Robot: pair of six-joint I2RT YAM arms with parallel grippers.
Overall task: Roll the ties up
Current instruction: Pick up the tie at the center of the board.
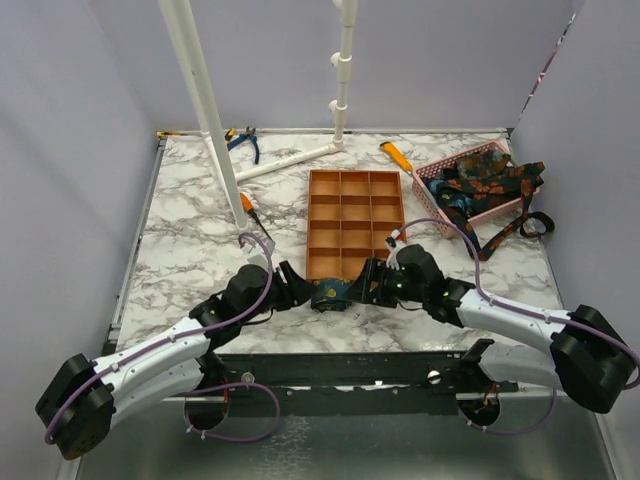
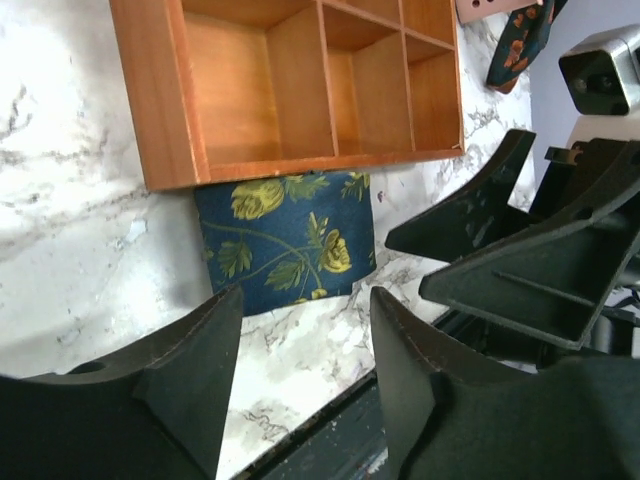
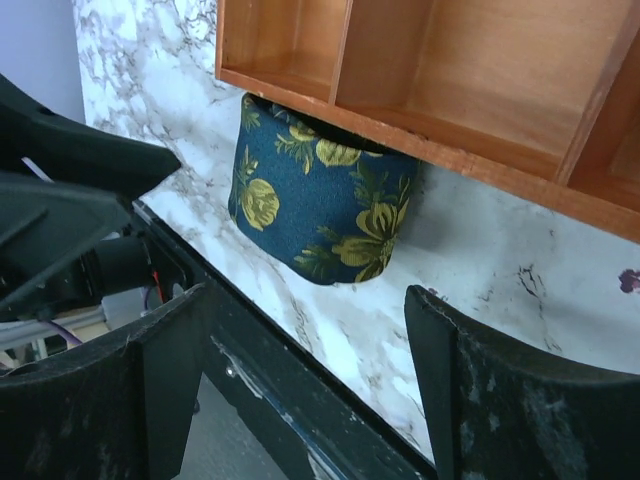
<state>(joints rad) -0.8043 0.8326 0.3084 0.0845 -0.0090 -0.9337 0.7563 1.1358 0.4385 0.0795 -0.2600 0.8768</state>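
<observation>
A rolled navy tie with yellow flowers lies on the marble against the near edge of the orange compartment tray. It shows in the left wrist view and the right wrist view. My left gripper is open and empty just left of it, with its fingers short of the roll. My right gripper is open and empty just right of it, fingers apart from the roll. Several more ties lie piled in the pink basket, some hanging over its rim.
White PVC pipes rise from the back of the table. Blue-handled pliers and an orange-handled tool lie at the back; another orange tool lies left of the tray. The table's near edge is right below the roll.
</observation>
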